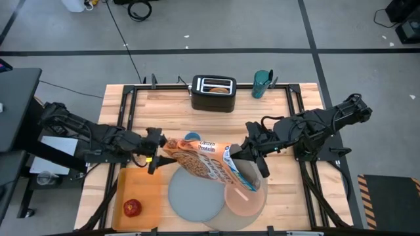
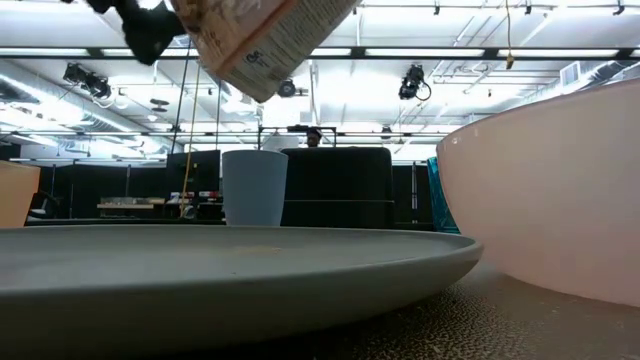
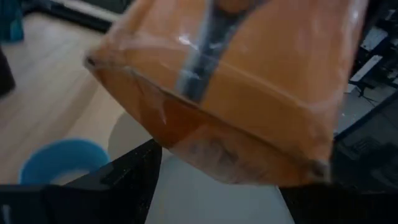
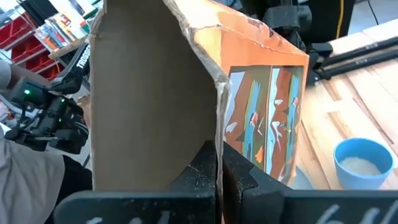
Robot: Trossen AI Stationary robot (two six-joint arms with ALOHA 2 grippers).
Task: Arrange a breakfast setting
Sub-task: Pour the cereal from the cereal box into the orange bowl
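Note:
The orange cereal box (image 1: 203, 160) hangs tilted between my two grippers, its open top end high over the pink bowl (image 1: 248, 200). My left gripper (image 1: 157, 149) is part open at the box's closed bottom end. My right gripper (image 1: 241, 159) is shut on a flap at the open end. The grey-blue plate (image 1: 193, 193) lies beside the bowl at the near edge. The red apple (image 1: 132, 208) rests on an orange board (image 1: 141, 183). The teal cup (image 1: 262, 83) stands at the far edge. A bagel half sits in the toaster (image 1: 213, 93). My left gripper is at the box's closed bottom end (image 3: 205, 146) with its two fingers (image 3: 124, 180) part open, coming level from the table's left. The box is lifted clear and slopes up away from this gripper. My right gripper pinches the edge of a brown cardboard top flap (image 4: 214, 134) between its shut fingertips (image 4: 202, 174), coming from the table's right. The flap stands open from the box's torn top, which hangs clear above the bowl.
A small blue cup (image 1: 191, 137) with white contents stands under the box, behind the plate. The black toaster stands at the far middle. The low view shows the plate (image 2: 230, 265) and bowl wall (image 2: 560, 200) close in front, the box (image 2: 260, 40) high above.

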